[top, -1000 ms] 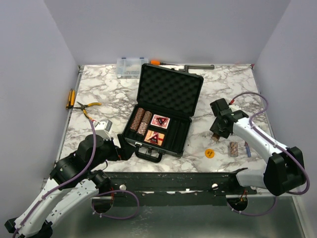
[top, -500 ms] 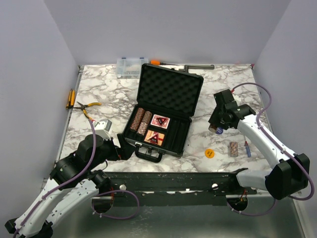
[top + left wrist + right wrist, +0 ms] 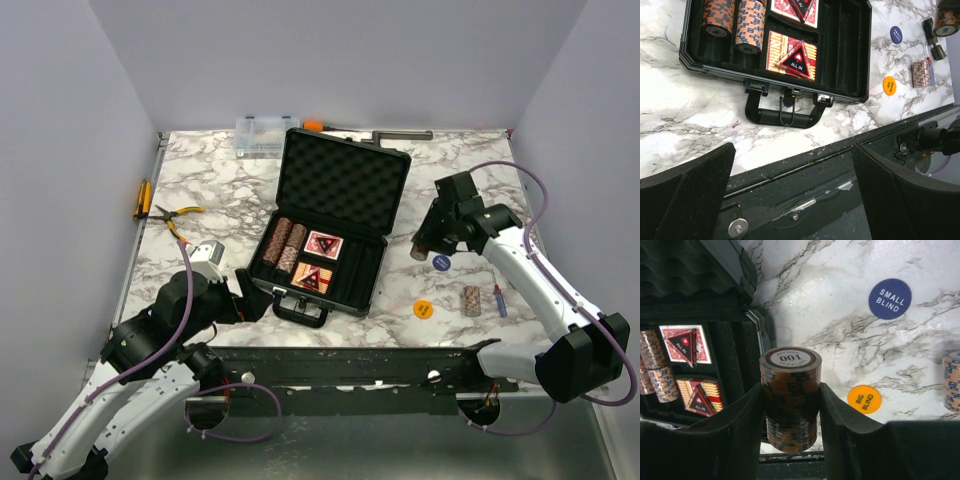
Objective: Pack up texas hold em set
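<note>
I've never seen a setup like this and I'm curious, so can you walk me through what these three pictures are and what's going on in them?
These are two robot arms bolted at the near edge of a marble table. The wide picture looks down from above and behind them; the other two come from a camera on each wrist. An open black case holds two chip stacks and two red card decks. Right of it on the table lie a blue small blind token, an orange big blind token and a loose chip stack. The right gripper is closed on a brown stack of chips, beside the case. The left gripper is wide open and empty, near the case's handle.
</note>
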Motion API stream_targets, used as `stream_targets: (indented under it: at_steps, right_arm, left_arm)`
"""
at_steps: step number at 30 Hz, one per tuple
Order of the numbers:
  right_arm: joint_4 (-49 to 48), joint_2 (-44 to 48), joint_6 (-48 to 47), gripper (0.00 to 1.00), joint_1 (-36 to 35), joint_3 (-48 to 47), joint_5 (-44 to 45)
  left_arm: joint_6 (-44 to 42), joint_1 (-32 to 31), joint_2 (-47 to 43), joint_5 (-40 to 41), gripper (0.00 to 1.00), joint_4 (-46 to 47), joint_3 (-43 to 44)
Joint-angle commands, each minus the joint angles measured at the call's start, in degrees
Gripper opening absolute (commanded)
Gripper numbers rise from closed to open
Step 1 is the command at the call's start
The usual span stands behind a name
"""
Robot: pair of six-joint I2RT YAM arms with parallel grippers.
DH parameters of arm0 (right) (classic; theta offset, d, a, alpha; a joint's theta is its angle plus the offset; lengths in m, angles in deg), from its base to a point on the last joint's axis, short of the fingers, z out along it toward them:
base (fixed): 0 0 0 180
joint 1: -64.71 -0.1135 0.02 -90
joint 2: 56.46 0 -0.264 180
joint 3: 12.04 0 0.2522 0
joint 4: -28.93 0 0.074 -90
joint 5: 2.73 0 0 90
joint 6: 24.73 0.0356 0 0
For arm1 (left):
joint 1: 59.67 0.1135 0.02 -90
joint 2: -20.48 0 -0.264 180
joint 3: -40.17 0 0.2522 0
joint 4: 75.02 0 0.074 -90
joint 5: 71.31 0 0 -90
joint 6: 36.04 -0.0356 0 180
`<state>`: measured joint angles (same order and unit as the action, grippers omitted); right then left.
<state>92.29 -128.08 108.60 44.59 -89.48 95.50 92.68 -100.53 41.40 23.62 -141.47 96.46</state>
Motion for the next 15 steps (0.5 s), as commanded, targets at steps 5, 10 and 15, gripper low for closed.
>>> stream_targets:
  at_steps: [5,10,15]
  right_arm:
    - [-0.7,0.2,3.4,0.01,0.0,-2.4,-6.7]
    - [-1.4,0.0,5.9,0.01,-1.0,-2.1,-8.6]
    - [-1.7,-0.7,8.9,0.01,-2.9,-2.2,-8.9]
  left_arm:
    - [-0.2,0.6,-0.7,-1.3,0.98,1.1,-0.7]
    - [-0.2,0.8,-0.7,-1.5,0.99,1.2,-0.9]
    - [-0.2,1.0,-0.7,-1.6,0.98,1.1,-0.8]
